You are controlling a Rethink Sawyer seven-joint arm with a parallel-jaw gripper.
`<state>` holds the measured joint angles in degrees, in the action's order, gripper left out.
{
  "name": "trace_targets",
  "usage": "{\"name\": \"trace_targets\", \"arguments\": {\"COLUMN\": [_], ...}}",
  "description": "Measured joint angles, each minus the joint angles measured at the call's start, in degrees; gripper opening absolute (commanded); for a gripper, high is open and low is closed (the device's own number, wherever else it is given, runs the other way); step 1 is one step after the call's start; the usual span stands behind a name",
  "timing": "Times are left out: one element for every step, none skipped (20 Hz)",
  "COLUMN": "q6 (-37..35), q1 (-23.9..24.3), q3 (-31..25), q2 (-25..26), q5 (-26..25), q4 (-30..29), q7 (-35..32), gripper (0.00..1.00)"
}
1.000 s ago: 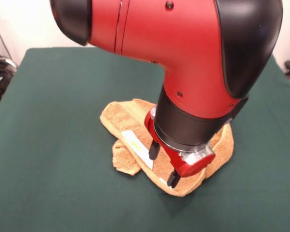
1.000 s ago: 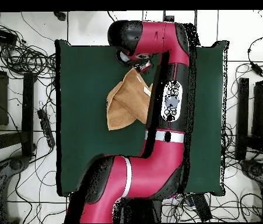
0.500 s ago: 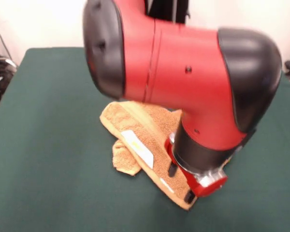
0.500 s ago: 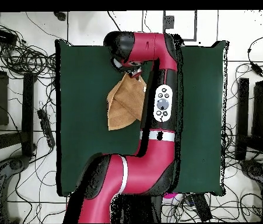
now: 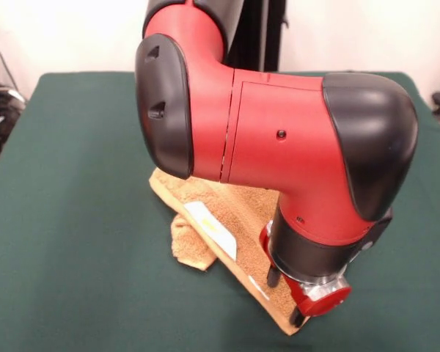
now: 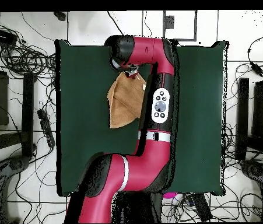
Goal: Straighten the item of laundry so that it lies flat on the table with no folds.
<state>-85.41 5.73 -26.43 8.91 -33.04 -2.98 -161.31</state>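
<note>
- To the left of the end effector (image 5: pixel 286 297), in the front view, one loose flap of the towel (image 5: pixel 227 220) hangs out sideways, doubled under itself.
- A white label (image 5: pixel 211 228) lies on the towel, up and to the left of the end effector; I count two labels in all.
- There is one towel only, orange-tan, resting on the green desk (image 5: pixel 73 183). It forms a broad, partly folded sheet that begins under the arm and ends at the end effector.
- The end effector stands at the near tip of this sheet. Two dark fingers (image 5: pixel 274 275) show, with a gap between them, so the gripper is open. They are at the cloth corner, but the contact itself is hidden; I cannot tell if the corner is really held.
- I judge the step in hand is pulling one corner outward to stretch the towel. The task is not finished, because folds are still visible.
- The next move probably calls for a low, steady pull away from the bunched part, then a lift, and after that a grasp on the doubled flap.
- In the overhead view the one arm (image 6: pixel 157 105) covers the right part of the towel.
- To the right of the end effector, only bare desk shows.
</note>
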Motion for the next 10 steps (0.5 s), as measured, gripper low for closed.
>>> {"name": "trace_targets", "arguments": {"q6": [-0.1, -0.2, -0.3, -0.3, -0.2, -0.2, -0.2, -0.2, -0.2, -0.2], "q1": [0.0, 0.0, 0.0, 0.0, 0.1, 0.1, 0.3, 0.3, 0.4, 0.5], "q3": [-0.3, -0.6, -1.0, -1.2, -1.5, -1.8, -2.3, -2.4, -2.5, -2.8], "q2": [0.0, 0.0, 0.0, 0.0, -0.1, -0.1, -0.1, -0.2, -0.2, -0.2], "q5": [-0.3, -0.6, -1.0, -1.1, -1.3, -1.5, -1.6, -1.6, -1.6, -1.7], "q4": [0.1, 0.2, 0.3, 0.4, 0.4, 0.4, 0.4, 0.4, 0.4, 0.4], "q7": [0.0, 0.0, 0.0, 0.0, 0.0, 0.0, 0.0, 0.0, 0.0, 0.0], "gripper": [1.0, 1.0, 1.0, 1.0, 1.0, 1.0, 1.0, 1.0, 1.0, 1.0]}}
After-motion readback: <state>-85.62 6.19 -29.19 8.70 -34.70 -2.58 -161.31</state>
